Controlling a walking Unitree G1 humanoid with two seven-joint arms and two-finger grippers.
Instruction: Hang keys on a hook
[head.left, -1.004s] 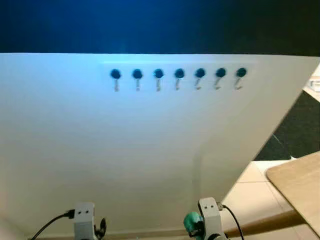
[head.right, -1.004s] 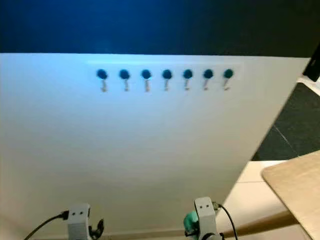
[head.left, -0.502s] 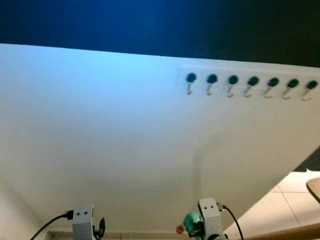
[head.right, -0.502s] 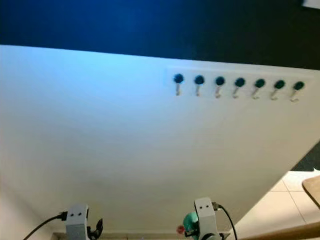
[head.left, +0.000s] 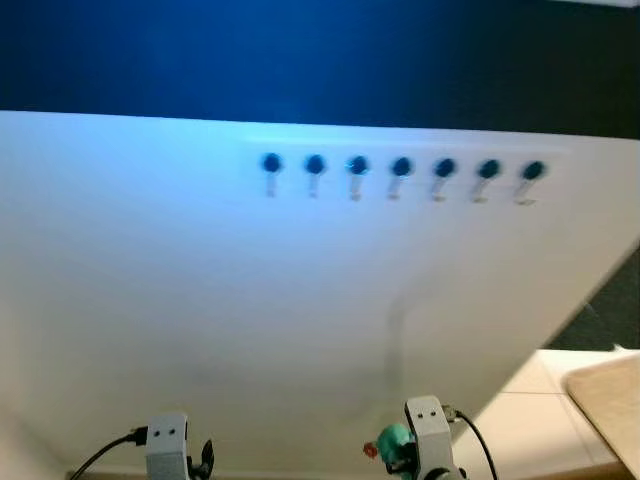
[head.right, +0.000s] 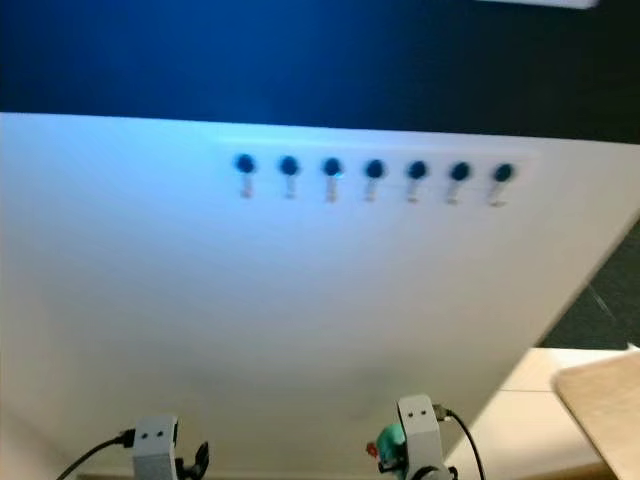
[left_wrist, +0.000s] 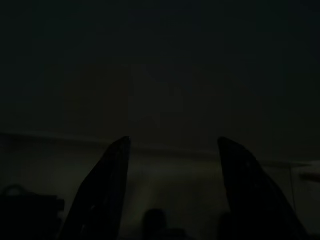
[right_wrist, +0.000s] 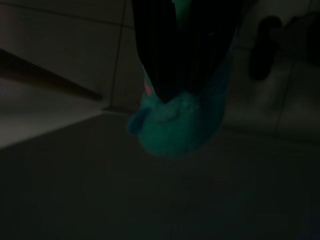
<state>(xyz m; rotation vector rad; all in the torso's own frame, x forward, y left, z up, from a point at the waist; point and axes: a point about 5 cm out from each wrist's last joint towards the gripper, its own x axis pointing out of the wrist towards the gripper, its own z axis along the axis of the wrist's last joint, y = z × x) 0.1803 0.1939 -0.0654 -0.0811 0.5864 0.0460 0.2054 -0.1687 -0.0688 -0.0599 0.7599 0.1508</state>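
A row of several small metal hooks (head.left: 400, 168) with dark teal knobs runs across a white wall panel (head.left: 250, 300), high in the eye views. Low down at the right, a teal plush key fob (head.left: 393, 440) with a small red spot hangs beside my right arm's wrist (head.left: 426, 425). My right gripper (right_wrist: 172, 87) is shut on the teal fob (right_wrist: 182, 120), which bulges out beyond its black fingertips. I cannot make out any keys on it. In the dark left wrist view, my left gripper (left_wrist: 170, 150) is open with nothing between its fingers, and that arm hangs low at the left (head.left: 167, 445).
A dark blue band (head.left: 300, 50) lies above the white panel. A light wooden tabletop (head.left: 610, 395) juts in at the lower right over pale floor tiles (head.left: 520, 400).
The whole picture swung sideways and back, so the camera moved and the hook row again sits near the middle. The right gripper still holds the teal fob, and both arms stay low.
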